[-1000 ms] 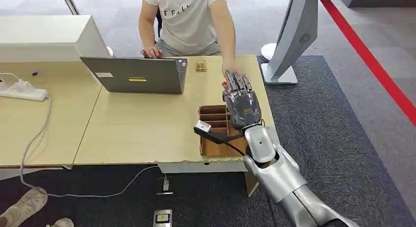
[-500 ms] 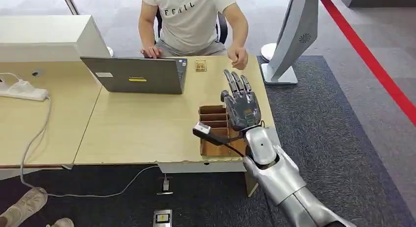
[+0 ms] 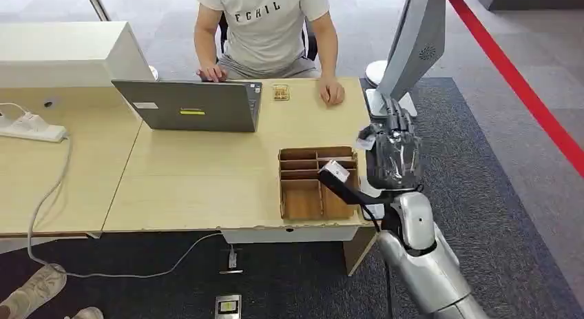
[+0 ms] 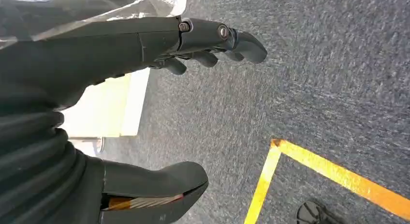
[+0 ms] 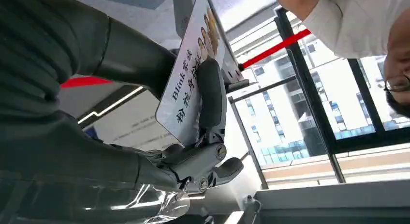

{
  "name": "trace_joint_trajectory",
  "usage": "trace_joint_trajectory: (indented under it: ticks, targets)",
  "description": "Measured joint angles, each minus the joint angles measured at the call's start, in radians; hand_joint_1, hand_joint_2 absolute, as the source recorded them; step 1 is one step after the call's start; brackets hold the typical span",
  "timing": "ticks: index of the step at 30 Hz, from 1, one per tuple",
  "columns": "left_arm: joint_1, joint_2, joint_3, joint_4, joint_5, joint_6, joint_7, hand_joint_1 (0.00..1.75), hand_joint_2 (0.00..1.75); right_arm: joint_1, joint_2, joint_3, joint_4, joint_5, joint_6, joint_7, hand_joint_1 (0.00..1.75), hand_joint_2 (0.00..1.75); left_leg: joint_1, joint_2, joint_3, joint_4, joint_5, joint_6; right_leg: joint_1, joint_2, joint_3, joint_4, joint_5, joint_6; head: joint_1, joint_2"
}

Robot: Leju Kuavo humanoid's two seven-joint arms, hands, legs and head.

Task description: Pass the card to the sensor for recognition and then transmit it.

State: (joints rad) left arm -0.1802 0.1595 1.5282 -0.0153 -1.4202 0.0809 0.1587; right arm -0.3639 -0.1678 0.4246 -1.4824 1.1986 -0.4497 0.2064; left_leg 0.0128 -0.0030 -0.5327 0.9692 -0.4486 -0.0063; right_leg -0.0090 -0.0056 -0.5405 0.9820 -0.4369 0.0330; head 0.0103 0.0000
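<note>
My right hand (image 3: 391, 153) is raised beside the table's right edge, just in front of the base of the grey-white stand (image 3: 415, 50). It pinches a white printed card (image 3: 365, 138) between thumb and a finger. The right wrist view shows that card (image 5: 189, 76) close up, with Chinese lettering and small portraits, held by my right hand (image 5: 145, 88). My left hand (image 4: 96, 54) hangs over the grey carpet with its fingers apart and nothing in it.
A cardboard divider box (image 3: 301, 195) sits at the table's front right corner. A laptop (image 3: 193, 105) stands at the far side, and a person behind it rests a hand (image 3: 332, 91) on the table. A power strip (image 3: 31, 127) lies far left.
My right hand swung from above the box to the right, past the table's right edge, and turned. The person's hand left my fingers and settled on the far table edge.
</note>
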Motion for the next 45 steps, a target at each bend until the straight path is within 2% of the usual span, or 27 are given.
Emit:
trace_joint_trajectory:
  ticks: [5, 9, 13, 18, 25, 28, 35, 45]
  targets:
    - [0.000, 0.006, 0.000, 0.000, -0.001, 0.000, 0.001, 0.09, 1.75, 0.111, 0.003, -0.060, -0.054, -0.031, -0.061, -0.016, 1.75, 1.75, 0.000, 0.000, 0.000, 0.000, 0.000, 0.000, 0.000, 0.000, 0.000, 0.000, 0.000, 0.000, 0.000, 0.000]
    - [0.000, 0.007, 0.000, 0.000, 0.003, 0.005, 0.010, 0.09, 1.75, 0.177, -0.027, -0.121, -0.049, -0.154, -0.115, -0.005, 1.75, 1.75, 0.000, 0.000, 0.000, 0.000, 0.000, 0.000, 0.000, 0.000, 0.001, 0.000, 0.000, 0.000, 0.000, 0.000]
    - [-0.002, 0.005, 0.000, 0.000, 0.024, 0.028, 0.028, 0.09, 1.75, 0.212, -0.049, -0.148, -0.010, -0.220, -0.158, -0.038, 1.75, 1.75, -0.001, 0.001, 0.000, 0.000, -0.001, 0.001, 0.000, 0.001, 0.000, 0.000, 0.000, 0.000, 0.000, 0.000]
    - [-0.006, -0.007, 0.000, 0.001, 0.055, 0.074, 0.045, 0.09, 1.75, 0.213, -0.051, -0.148, 0.087, -0.291, -0.225, -0.057, 1.75, 1.75, 0.000, 0.000, 0.000, 0.000, 0.000, 0.001, 0.000, 0.001, 0.001, 0.000, 0.000, 0.000, 0.000, 0.000]
    - [-0.010, -0.030, 0.000, 0.002, 0.081, 0.129, 0.057, 0.09, 1.75, 0.185, -0.040, -0.135, 0.219, -0.357, -0.232, -0.112, 1.75, 1.75, 0.000, 0.000, -0.001, 0.000, 0.000, 0.001, 0.000, 0.001, 0.001, 0.000, 0.000, 0.000, 0.000, 0.000]
    - [-0.012, -0.043, 0.000, 0.002, 0.092, 0.144, 0.066, 0.09, 1.75, 0.165, -0.034, -0.114, 0.280, -0.393, -0.232, -0.116, 1.75, 1.75, 0.000, 0.000, -0.001, 0.000, 0.000, 0.001, 0.000, 0.001, 0.001, 0.000, 0.000, 0.000, 0.000, 0.000]
    - [-0.013, -0.061, 0.000, 0.003, 0.092, 0.188, 0.067, 0.10, 1.75, 0.131, 0.016, -0.099, 0.426, -0.390, -0.232, -0.187, 1.75, 1.75, 0.000, 0.000, -0.001, 0.000, 0.000, 0.001, 0.000, 0.001, 0.001, 0.000, 0.000, 0.000, 0.000, 0.000]
    - [-0.014, -0.076, 0.000, 0.004, 0.109, 0.198, 0.068, 0.10, 1.75, 0.073, 0.061, -0.085, 0.618, -0.356, -0.233, -0.168, 1.75, 1.75, 0.000, 0.000, 0.000, 0.000, 0.000, 0.001, 0.000, 0.001, 0.001, 0.000, 0.000, 0.000, 0.000, 0.000]
